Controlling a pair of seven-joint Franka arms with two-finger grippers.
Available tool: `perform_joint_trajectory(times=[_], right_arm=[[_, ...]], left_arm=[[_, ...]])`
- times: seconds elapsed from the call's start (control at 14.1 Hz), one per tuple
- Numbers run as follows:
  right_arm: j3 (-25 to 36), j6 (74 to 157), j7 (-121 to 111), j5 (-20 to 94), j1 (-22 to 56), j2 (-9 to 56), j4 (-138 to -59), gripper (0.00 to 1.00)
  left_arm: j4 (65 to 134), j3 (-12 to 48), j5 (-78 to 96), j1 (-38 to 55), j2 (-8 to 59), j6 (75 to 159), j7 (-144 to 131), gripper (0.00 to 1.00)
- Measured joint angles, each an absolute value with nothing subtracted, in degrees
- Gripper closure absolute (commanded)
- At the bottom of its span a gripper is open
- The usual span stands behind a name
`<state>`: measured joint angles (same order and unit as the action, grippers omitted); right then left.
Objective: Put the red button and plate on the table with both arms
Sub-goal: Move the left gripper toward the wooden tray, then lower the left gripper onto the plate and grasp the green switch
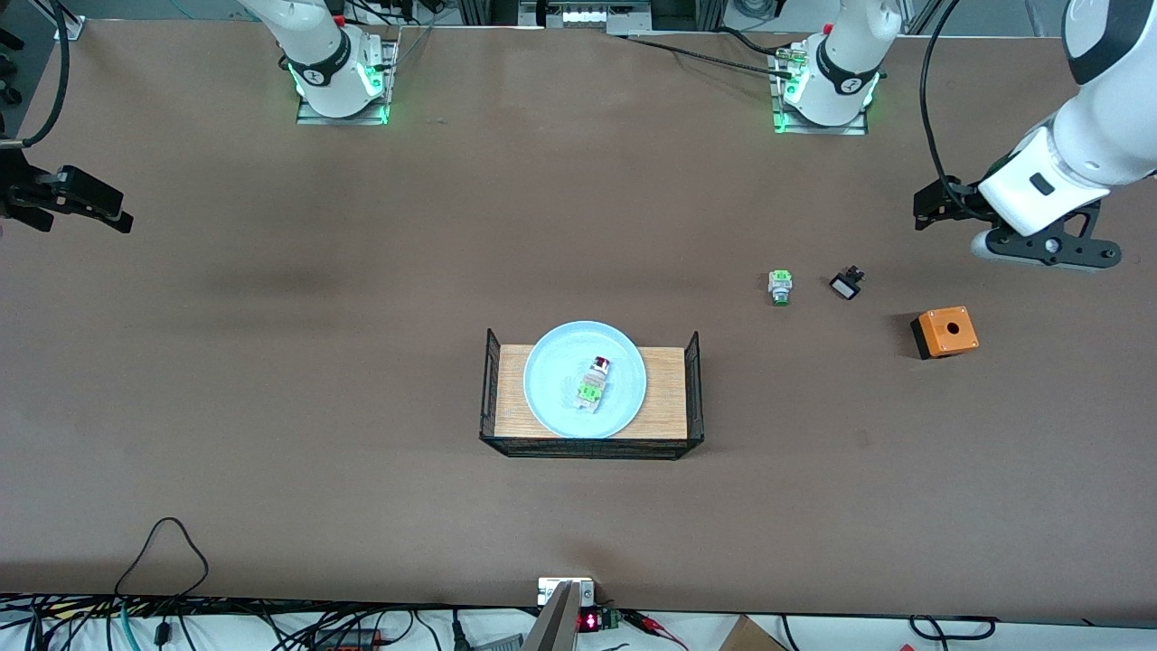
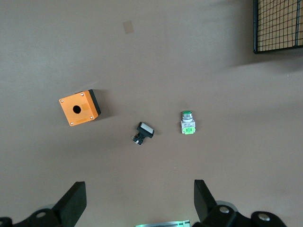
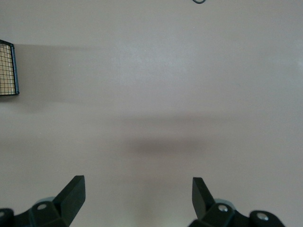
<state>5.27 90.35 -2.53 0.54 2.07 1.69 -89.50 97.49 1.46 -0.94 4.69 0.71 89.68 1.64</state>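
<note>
The pale blue plate (image 1: 553, 362) lies on the wooden floor of a small wire-ended tray (image 1: 664, 398) in the middle of the brown table (image 1: 362, 271). On the plate rests the red button (image 1: 595, 382), a white body with a green block and a dark red cap. My left gripper (image 1: 931, 206) (image 2: 139, 198) hangs open and empty over the table at the left arm's end. My right gripper (image 1: 99, 204) (image 3: 138, 196) hangs open and empty over bare table at the right arm's end. Neither touches anything.
An orange box (image 1: 945, 331) (image 2: 79, 108) with a round hole, a small black part (image 1: 846, 285) (image 2: 143, 133) and a green-capped white switch (image 1: 780, 287) (image 2: 187, 122) lie on the table below the left gripper. The tray's wire ends (image 2: 279, 26) (image 3: 8, 68) show in both wrist views.
</note>
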Motion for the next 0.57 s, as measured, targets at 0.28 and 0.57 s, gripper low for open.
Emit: perform_joint_trajectory(times=[0.28,0.57], right_arm=[[5.3,90.3,-2.5,0.5,2.1,1.7,-89.5,0.00],[5.3,90.3,-2.5,0.5,2.1,1.7,-89.5,0.00]], left_arm=[[96.3,1.8,1.7,9.4,2.6,89.7,1.0,0.00],[86.8,2.1,4.8,17.2,9.9,90.1,-7.2,0.00]])
